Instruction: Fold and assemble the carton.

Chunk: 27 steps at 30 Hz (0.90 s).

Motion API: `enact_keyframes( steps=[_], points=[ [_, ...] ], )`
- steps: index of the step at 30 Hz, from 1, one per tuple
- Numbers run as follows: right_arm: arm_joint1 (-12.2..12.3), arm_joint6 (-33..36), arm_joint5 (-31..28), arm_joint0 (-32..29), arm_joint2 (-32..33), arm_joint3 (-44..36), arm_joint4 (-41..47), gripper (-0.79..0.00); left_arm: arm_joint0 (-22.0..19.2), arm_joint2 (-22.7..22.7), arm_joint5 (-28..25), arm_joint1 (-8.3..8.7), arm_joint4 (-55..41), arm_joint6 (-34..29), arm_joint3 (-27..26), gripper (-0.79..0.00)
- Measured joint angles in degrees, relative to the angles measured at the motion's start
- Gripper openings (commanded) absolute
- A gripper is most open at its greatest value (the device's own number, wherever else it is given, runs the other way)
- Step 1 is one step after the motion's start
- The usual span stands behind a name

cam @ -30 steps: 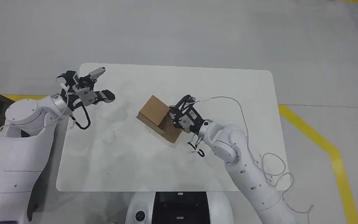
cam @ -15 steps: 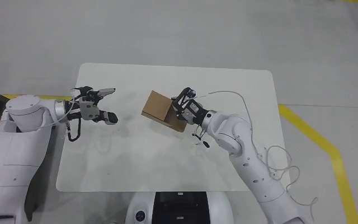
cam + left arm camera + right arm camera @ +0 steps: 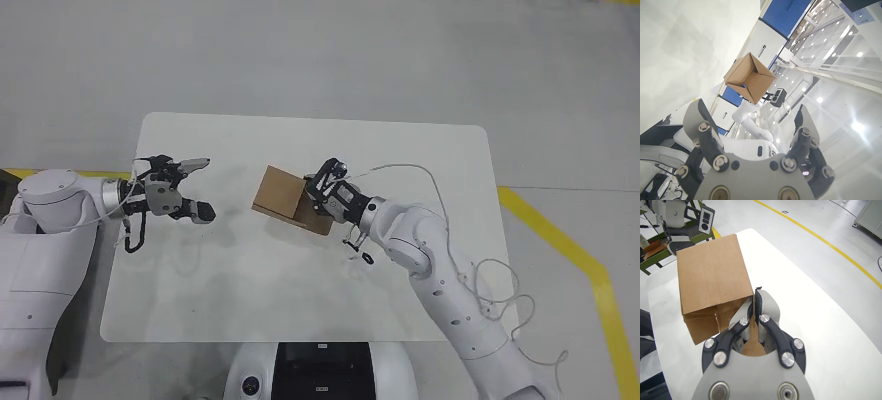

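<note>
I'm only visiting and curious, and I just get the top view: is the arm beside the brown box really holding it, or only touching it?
Observer: Holding it. The right wrist view shows the right gripper shut on one wall of the carton, one finger inside, one outside.
Operator: Is the end facing the other arm closed?
Observer: The left wrist view shows flaps folded across that end, with a small gap between them.
Operator: And the gripped end?
Observer: Open, with several flaps sticking out unfolded.
</note>
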Motion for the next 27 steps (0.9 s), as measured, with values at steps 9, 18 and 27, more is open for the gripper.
enact_keyframes(
  steps=[9,18,27],
  points=[
    [0.3,-1.0,-7.3,4.6,0.9,5.5,4.1,-0.785,1.8,-2.0,-10.0,0.17,3.6,6.5,-4.6,0.000],
    [0.8,8.3,-14.5,9.6,2.1,11.4,17.9,-0.785,7.5,-6.3,-30.6,0.74,19.5,14.2,-15.8,0.000],
    [1.3,14.2,-16.1,13.8,2.2,15.9,26.6,-0.785,14.8,-10.4,-45.1,0.83,35.5,22.8,-24.2,0.000]
  ],
)
